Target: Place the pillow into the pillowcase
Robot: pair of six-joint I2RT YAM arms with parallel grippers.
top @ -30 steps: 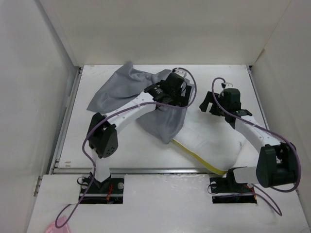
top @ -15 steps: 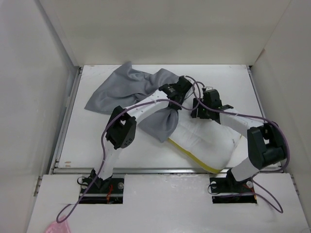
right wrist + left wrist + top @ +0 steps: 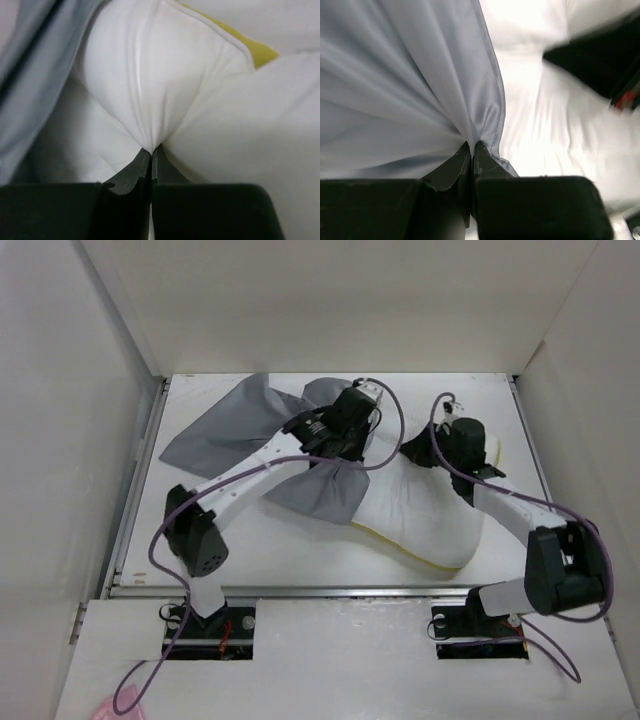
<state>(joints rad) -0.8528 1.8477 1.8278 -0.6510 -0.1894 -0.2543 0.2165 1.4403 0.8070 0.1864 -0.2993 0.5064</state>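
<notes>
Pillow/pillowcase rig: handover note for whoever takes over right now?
Left gripper: shut, pinching the pillowcase at its hemmed edge.
Right gripper: shut, pinching a fold of the pillow near a yellow-piped corner.
Layout: the pillowcase is spread across the far left of the table. The pillow lies centre-right, with the grey edge against its left end.
Done: both cloths are gripped and brought together.
Left: nearly all of the pillow is bare and outside. Whether any corner is in yet cannot be told. Likely next: open the mouth and feed the pillow in.
</notes>
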